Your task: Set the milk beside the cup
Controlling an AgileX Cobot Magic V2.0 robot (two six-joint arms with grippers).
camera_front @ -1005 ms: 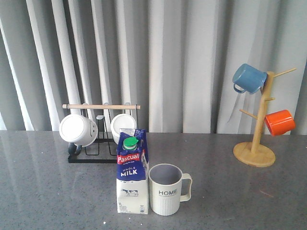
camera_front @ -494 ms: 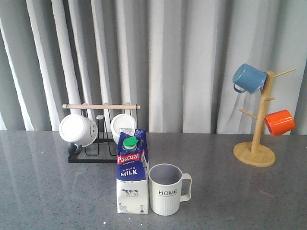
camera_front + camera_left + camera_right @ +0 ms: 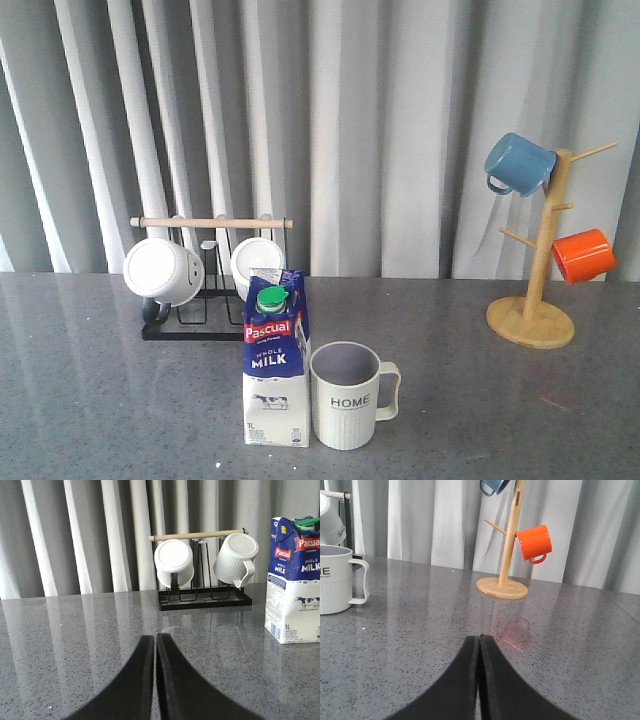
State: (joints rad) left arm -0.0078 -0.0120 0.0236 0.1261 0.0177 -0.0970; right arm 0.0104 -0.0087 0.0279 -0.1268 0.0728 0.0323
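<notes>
Front view, milk (image 3: 275, 360) touching cup (image 3: 347, 396); pincers unseen

We see a grey speckled bench (image 3: 120, 400) whose glossy top reflects soft light. Behind its far edge hang pleated grey-white curtains (image 3: 400, 130) across the whole width, their folds alternating bright and shadowed from left to right.
</notes>
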